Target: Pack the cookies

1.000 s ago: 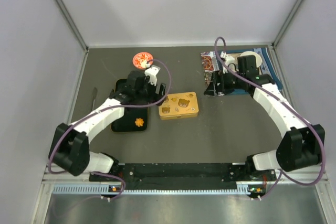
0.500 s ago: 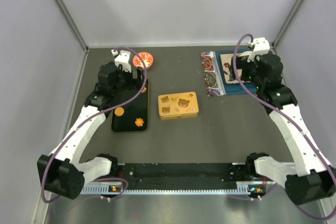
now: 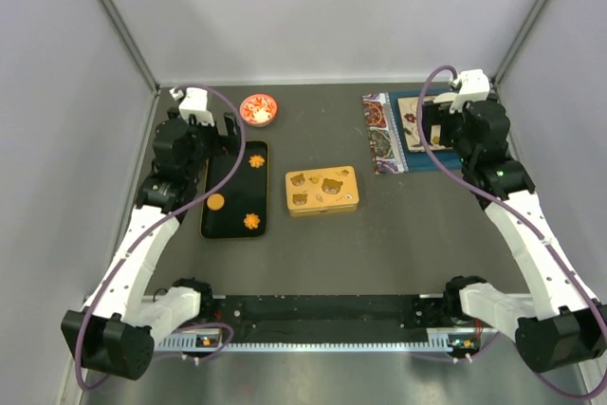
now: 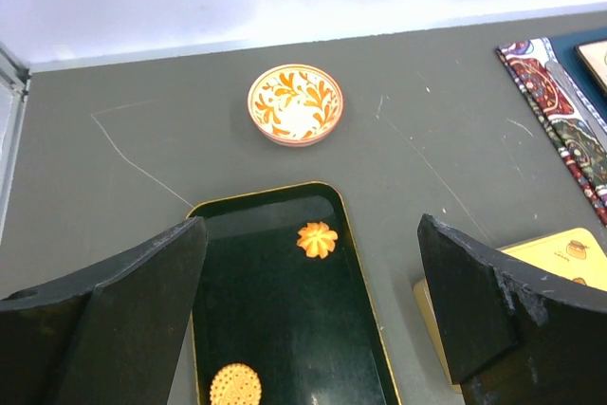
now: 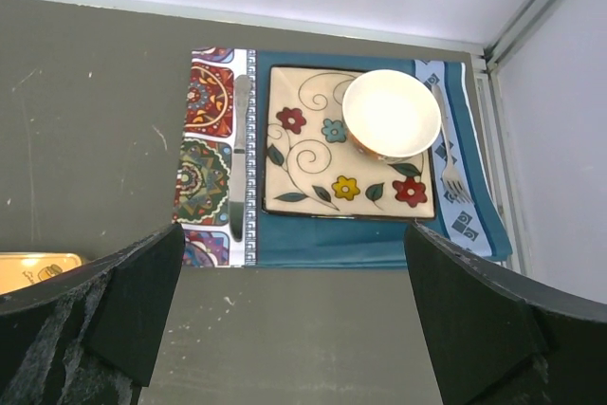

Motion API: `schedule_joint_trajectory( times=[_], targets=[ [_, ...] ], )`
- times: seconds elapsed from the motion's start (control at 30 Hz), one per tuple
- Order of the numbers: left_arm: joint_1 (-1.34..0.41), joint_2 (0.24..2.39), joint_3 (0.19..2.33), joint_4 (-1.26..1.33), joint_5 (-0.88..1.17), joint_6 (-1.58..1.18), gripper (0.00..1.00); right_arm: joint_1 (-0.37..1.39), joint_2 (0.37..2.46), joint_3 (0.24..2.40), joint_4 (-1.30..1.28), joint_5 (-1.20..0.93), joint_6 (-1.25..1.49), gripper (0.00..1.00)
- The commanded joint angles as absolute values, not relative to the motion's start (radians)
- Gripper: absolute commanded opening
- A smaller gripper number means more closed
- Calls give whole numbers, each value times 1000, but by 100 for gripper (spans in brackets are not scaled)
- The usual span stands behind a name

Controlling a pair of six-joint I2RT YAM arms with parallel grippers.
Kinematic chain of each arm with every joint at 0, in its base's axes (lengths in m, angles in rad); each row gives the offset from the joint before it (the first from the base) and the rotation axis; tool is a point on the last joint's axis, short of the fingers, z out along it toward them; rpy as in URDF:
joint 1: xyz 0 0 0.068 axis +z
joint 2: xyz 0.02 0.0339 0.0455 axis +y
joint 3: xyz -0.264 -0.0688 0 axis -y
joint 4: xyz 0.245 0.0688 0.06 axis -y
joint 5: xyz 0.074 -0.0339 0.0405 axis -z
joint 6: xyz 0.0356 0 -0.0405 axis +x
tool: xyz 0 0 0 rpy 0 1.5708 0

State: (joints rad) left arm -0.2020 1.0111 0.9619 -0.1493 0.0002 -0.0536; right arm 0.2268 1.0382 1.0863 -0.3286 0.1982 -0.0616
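Left end effector [image 4: 308, 324] spread wide, holding nothing, above black tray [image 3: 232, 187] near tabletop [image 3: 398, 253] left edge. Three cookies on tray: flower cookie [image 3: 256, 161] at far end, round cookie [image 3: 215, 202] midway, second flower cookie [image 3: 251, 221] at near end. Patterned bowl [image 3: 258, 108] by far edge. Yellow tin [image 3: 322, 191] with bear pictures mid-tabletop, lettering unreadable. Right end effector [image 5: 294, 329] spread, empty, over placemat [image 5: 213, 120] at far right corner.

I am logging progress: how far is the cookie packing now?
Done: nothing visible. Three cookies lie on the black tray: two flower-shaped, one round. In hand: nothing; left gripper and right gripper are open and empty. Left: move all three into the yellow bear tin, which looks shut.
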Motion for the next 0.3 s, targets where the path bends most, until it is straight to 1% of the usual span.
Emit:
schedule_joint_trajectory(
  times=[0.0,0.03,0.27],
  targets=[
    [-170,971,957,-81,-5,-78,99,229,1034,1091,-296,238,-81,99],
    [-167,968,954,-81,24,-80,99,227,1035,1092,-298,241,-86,99],
    [-156,948,928,-66,46,-94,99,229,1040,1095,-305,242,-91,99]
  ],
)
